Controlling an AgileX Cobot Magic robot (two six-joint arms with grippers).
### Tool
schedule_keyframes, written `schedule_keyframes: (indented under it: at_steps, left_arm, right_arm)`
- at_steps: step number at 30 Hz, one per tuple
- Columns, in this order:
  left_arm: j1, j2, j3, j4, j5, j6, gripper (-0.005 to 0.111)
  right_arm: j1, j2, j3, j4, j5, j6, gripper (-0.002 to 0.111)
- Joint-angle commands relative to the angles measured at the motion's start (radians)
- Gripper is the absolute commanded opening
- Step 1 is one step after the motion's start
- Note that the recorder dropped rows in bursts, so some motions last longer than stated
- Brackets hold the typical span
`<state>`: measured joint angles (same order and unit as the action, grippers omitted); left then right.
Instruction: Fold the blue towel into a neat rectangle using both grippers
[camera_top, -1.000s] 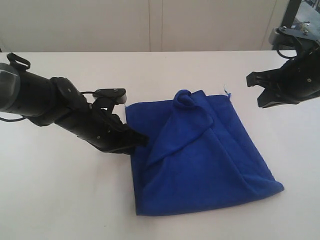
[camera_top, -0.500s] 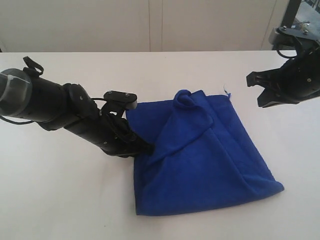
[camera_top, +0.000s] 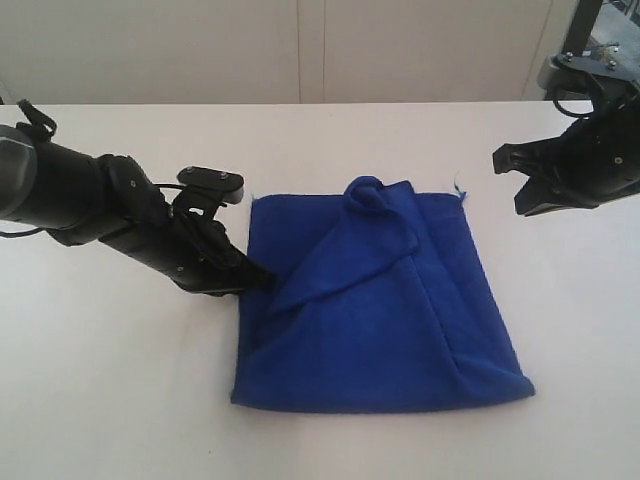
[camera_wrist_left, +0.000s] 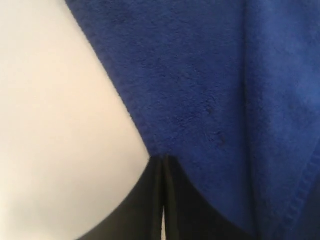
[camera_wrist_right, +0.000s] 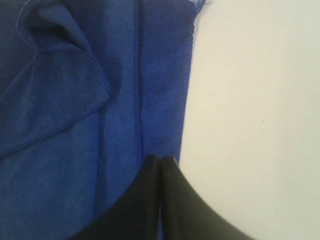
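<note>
Dragged leftward across the tabletop (camera_top: 120, 400) since a second ago, the blue towel (camera_top: 380, 320) is pinched at its edge by my left gripper (camera_top: 260, 283); right gripper (camera_wrist_right: 160, 165) jaws shut, empty.

- The white table (camera_top: 120, 400) lies bare around the blue towel (camera_top: 400, 320); front and right sides are open.
- The left gripper (camera_top: 262, 284) and its arm lie low, blocking the towel's left edge.
- The right gripper (camera_wrist_right: 160, 167) stands apart, off the far right corner.
</note>
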<state>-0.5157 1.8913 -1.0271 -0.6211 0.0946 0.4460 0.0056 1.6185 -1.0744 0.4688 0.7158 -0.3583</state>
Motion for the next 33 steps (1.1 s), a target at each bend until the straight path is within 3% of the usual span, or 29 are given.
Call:
schedule_keyframes:
  at_steps: [1,12,25,33]
  left_arm:
    - [0.040,0.006,0.002,0.051,0.046,-0.001,0.000]
    - [0.114,0.006,0.002,0.076,0.109,-0.001,0.000]
    - [0.114,0.006,0.002,0.091,0.131,-0.028,0.000]
    - [0.114,-0.037,0.002,0.081,0.213,-0.028,0.000]
  right_arm:
    - [-0.006,-0.009,0.004,0.000,-0.003,-0.005,0.000]
    - [-0.006,-0.009,0.004,0.000,-0.003,-0.005,0.000]
    - [-0.006,-0.009,0.004,0.000,-0.003,-0.005,0.000]
    - [-0.006,-0.009,0.004,0.000,-0.003,-0.005,0.000]
